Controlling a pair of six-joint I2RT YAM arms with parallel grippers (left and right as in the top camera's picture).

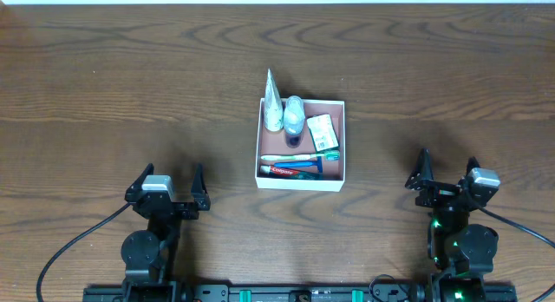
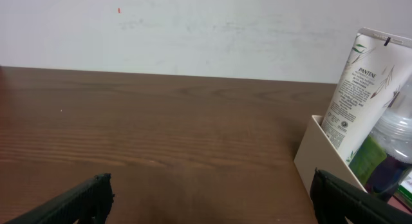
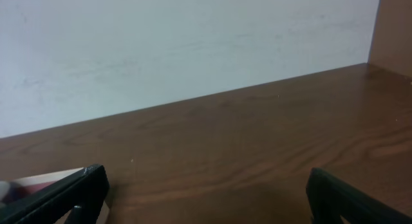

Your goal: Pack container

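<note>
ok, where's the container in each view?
Overhead: container sits at centre frame.
Left wrist: container at the right edge, one pale wall showing.
Right wrist: container is only a sliver at lower left.
Landmark: the white tube standing in it, seen in overhead and left wrist.

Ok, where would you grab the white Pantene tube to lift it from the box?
Likely the tube by its upper half, which rises above the box wall, pinching its flat faces from above with the left end effector; a bottle crowds its base.
</note>
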